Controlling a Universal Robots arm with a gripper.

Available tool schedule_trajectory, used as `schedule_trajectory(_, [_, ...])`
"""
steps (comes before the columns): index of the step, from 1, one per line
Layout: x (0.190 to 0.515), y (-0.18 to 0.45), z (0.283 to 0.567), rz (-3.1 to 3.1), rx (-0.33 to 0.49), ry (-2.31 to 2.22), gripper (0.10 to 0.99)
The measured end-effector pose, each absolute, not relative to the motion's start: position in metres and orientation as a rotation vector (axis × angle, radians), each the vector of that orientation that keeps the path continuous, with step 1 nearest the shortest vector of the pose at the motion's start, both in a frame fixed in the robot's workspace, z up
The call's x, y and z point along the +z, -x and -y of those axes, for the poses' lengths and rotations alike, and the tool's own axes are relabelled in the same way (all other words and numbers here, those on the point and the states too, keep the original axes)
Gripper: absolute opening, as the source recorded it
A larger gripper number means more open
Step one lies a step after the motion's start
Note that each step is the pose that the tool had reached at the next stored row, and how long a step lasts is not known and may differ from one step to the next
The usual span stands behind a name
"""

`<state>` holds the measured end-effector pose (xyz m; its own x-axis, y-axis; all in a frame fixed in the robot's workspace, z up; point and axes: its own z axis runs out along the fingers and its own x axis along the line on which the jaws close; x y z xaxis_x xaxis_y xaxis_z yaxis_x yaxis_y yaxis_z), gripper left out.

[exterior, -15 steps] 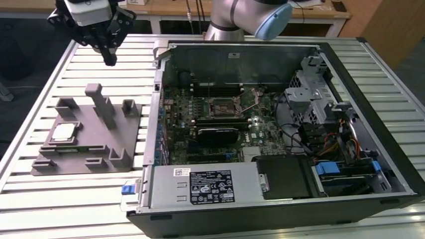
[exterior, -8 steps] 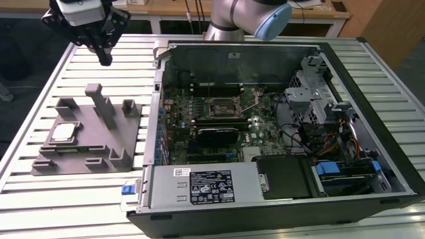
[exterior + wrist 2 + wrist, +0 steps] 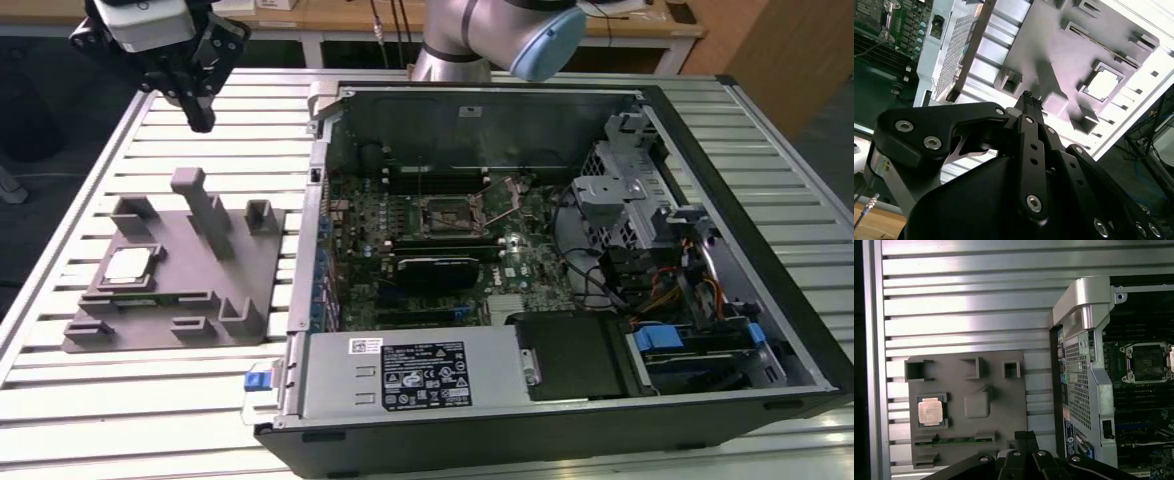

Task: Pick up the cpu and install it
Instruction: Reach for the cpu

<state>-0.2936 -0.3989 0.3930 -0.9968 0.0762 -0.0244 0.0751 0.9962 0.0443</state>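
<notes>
At the exterior view's left, on a slatted metal table [image 3: 54, 400], a grey plastic fixture [image 3: 200, 305] with upright posts. Seated flat in a square recess near the fixture's left edge, metal lid facing up: the cpu [image 3: 128, 265], untouched, nothing resting on it. A little to the right and at the upper left of the frame, the gripper [image 3: 199, 118], pinched together on nothing, tips meeting in both wrist views, hanging well above the fixture and well apart from the chip. Across the middle and right of the frame, an open computer case [image 3: 561, 425] lying on its side, its board exposed, with a square socket [image 3: 451, 212] near the board's centre, apparently bare. Judged from its look: a thin, light, stiff part, smooth and likely slippery on the metal lid, delicate on the hidden underside, so best taken by two opposite edges and kept level rather than pressed from above. Little room for that, to judge by the recess walls standing just beside the chip's sides.
</notes>
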Motion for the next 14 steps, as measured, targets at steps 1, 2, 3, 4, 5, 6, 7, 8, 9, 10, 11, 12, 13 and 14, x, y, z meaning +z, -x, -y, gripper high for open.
schedule_trajectory(1, [0.393,0.295,0.399,-3.112,0.068,-0.118,0.106])
schedule_trajectory(2, [0.392,0.296,0.399,-3.112,0.068,-0.118,0.106])
schedule_trajectory(3, [0.392,0.297,0.399,-3.112,0.068,-0.118,0.106])
schedule_trajectory(4, [0.392,0.299,0.399,-3.113,0.068,-0.118,0.106])
schedule_trajectory(5, [0.392,0.3,0.399,-3.113,0.068,-0.118,0.106])
schedule_trajectory(6, [0.391,0.301,0.399,-3.112,0.068,-0.118,0.106])
schedule_trajectory(7, [0.391,0.302,0.399,-3.113,0.068,-0.118,0.106])
schedule_trajectory(8, [0.39,0.303,0.399,-3.112,0.068,-0.118,0.106])
schedule_trajectory(9, [0.39,0.304,0.399,-3.112,0.068,-0.118,0.106])
schedule_trajectory(10, [0.39,0.305,0.399,-3.112,0.068,-0.118,0.106])
schedule_trajectory(11, [0.389,0.306,0.399,-3.112,0.068,-0.118,0.106])
schedule_trajectory(12, [0.389,0.307,0.399,-3.112,0.068,-0.118,0.106])
schedule_trajectory(13, [0.389,0.308,0.399,-3.112,0.068,-0.118,0.106])
schedule_trajectory(14, [0.388,0.308,0.399,-3.112,0.068,-0.118,0.106])
